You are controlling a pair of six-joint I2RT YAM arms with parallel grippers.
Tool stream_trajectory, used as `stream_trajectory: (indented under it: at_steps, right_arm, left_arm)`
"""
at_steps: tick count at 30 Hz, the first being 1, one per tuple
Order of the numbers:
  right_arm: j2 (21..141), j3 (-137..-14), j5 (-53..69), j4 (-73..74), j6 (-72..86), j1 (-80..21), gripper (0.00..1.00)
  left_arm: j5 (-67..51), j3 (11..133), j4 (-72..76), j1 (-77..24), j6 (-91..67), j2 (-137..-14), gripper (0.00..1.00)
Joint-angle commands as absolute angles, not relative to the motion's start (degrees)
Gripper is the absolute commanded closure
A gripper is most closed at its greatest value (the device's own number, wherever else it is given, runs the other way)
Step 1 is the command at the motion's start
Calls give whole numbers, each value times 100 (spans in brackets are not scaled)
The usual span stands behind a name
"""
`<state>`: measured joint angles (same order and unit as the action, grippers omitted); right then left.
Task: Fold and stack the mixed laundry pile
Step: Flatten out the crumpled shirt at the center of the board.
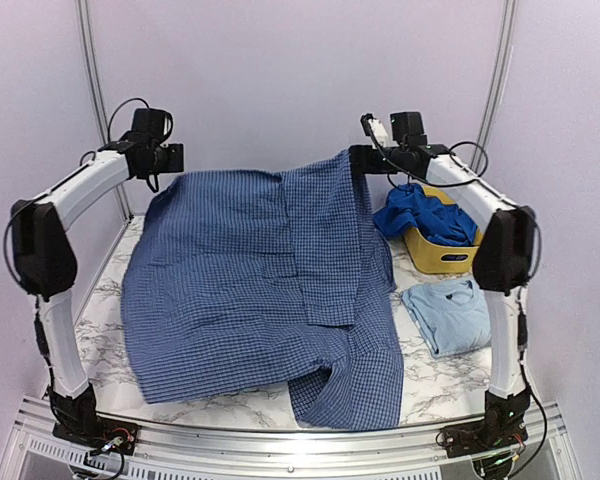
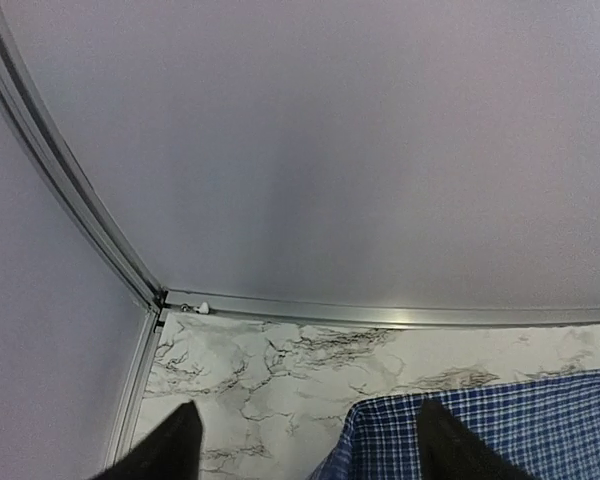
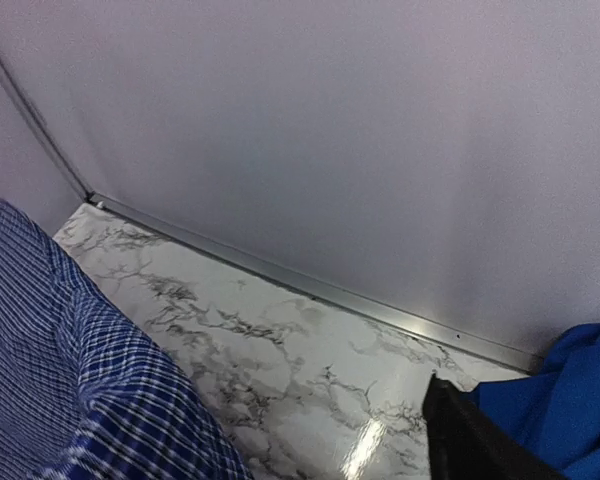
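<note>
The navy-and-white check shirt (image 1: 260, 280) hangs spread over most of the table, its far edge still in the air, with its right front panel folded inward. My left gripper (image 1: 170, 160) hovers at the shirt's far left corner. In the left wrist view its fingers (image 2: 170, 450) stand apart over bare marble, and the shirt's edge (image 2: 500, 420) lies below the right one. My right gripper (image 1: 365, 160) is at the far right corner, where the cloth rises toward it. The right wrist view shows one finger (image 3: 460, 435), the shirt (image 3: 70, 380) at the left and nothing gripped. A folded pale sky-blue T-shirt (image 1: 450, 312) lies at the right.
A small yellow basket (image 1: 442, 255) at the right rear holds a bright royal-blue piece (image 1: 425, 212) that spills over its rim, close beside my right finger (image 3: 570, 400). The metal rail and back wall (image 2: 380, 315) run just beyond both grippers. The shirt's hem reaches toward the near edge.
</note>
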<state>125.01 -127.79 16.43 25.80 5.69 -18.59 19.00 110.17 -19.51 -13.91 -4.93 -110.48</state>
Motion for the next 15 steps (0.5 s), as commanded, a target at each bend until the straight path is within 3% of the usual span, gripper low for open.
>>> stream_trajectory:
  at_steps: [1,6,11,15]
  right_arm:
    - [13457,-14663,1128,4458,541,-1631,2]
    - [12521,-12002,965,3837,697,-1430,1]
    - [12132,-11512,862,4105,640,-1377,2]
    - [11534,-10921,2091,3955,630,-1499,10]
  left_arm:
    - [2402,12211,-2899,-1378,-581,-11622,1]
    - [2071,10817,-2867,-1426,-1024,-10892,1]
    - [1547,8781,-2549,-1923,-1409,-9869,1]
    - [981,7530,-2196,-2415,-1945,-9356,1]
